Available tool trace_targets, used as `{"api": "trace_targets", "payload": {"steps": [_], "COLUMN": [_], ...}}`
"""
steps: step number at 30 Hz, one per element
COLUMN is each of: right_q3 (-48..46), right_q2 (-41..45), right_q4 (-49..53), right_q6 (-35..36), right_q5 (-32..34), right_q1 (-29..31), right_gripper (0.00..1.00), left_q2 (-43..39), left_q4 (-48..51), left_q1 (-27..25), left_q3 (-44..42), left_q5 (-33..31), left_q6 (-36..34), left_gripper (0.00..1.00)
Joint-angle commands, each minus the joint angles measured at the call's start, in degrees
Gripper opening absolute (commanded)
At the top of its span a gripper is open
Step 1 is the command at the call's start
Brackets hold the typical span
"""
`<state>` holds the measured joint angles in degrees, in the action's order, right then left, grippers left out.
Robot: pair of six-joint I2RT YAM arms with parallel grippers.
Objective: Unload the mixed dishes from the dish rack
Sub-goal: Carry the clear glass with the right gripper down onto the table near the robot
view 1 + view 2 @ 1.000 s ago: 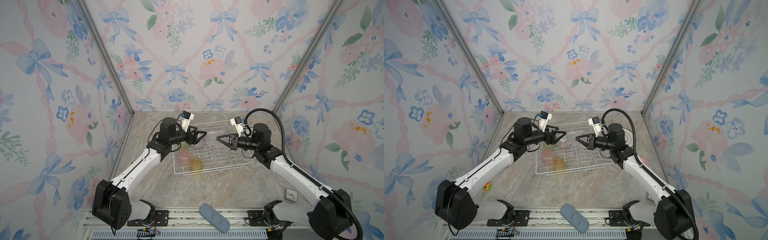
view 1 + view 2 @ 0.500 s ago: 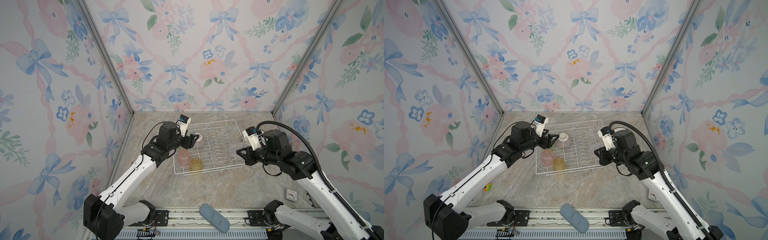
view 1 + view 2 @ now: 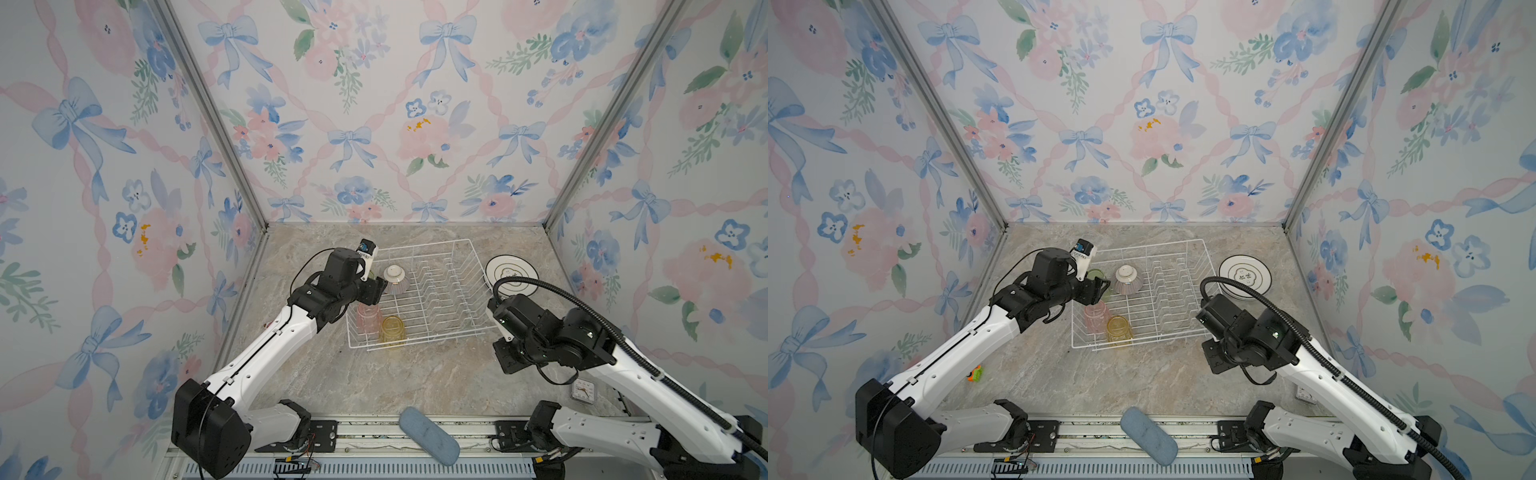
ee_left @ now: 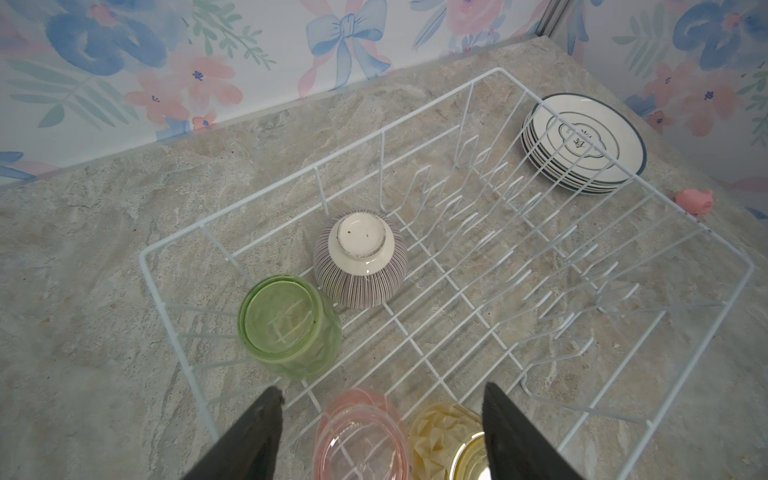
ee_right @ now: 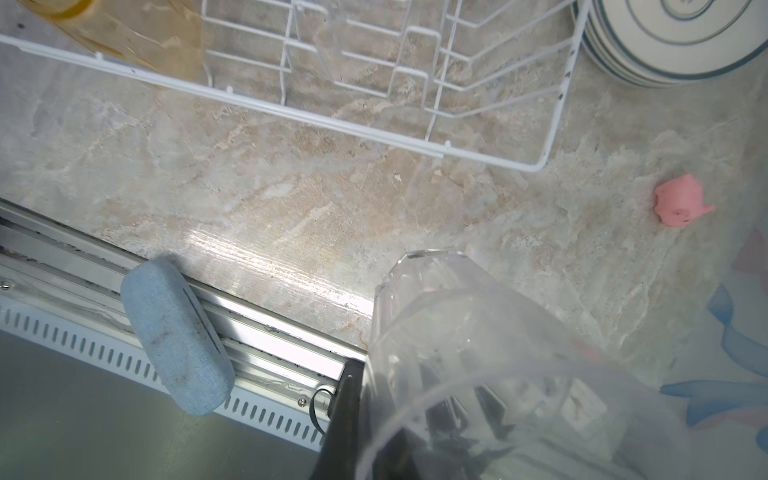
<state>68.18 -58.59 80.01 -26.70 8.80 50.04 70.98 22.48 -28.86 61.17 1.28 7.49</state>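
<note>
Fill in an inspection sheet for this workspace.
Surface: marbled beige tabletop, no spills seen.
Job's things: white wire dish rack holds upturned striped ribbed bowl, green translucent tumbler, pink tumbler, yellow tumbler; dark-rimmed white plates stacked beside it.
Clutter: blue oblong pad on front rail; small pink toy; orange-green toy.
Pincers: left pincer open, by pink tumbler; right pincer shut on clear tumbler.
Cables: black hose arches over right arm; thin black cable by left arm.
Surroundings: floral bow-print walls.

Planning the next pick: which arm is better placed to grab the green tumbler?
Left. The left gripper is open over the dish rack near the green tumbler; the right gripper is shut on the clear tumbler.
</note>
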Motion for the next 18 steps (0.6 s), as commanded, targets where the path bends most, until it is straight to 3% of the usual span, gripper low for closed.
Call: {"api": "trace_targets", "payload": {"steps": [1,7,18], "right_q3": [-4.9,-13.5,-18.2], "right_q2": [-0.2,-4.5,-8.4], "right_q4": [-1.0,-9.5,-18.2], "right_q6": [-3.9,-4.8,-2.4], "right_q5": [-1.5,-4.7,-6.0], "right_q1": [0.7,-0.2,-6.1], "right_gripper": [0.00,0.00,0.00], "left_q2": [0.2,1.6,3.4], "left_q4": [1.1,1.1,1.0], "left_q1": [0.3,0.6,0.6], "left_q3": [-1.0,-1.5,-2.9], "left_q5": [0.2,2.0,2.6], "left_q6": [-1.0,-1.5,-2.0], "left_gripper": [0.72,0.71,0.74]}}
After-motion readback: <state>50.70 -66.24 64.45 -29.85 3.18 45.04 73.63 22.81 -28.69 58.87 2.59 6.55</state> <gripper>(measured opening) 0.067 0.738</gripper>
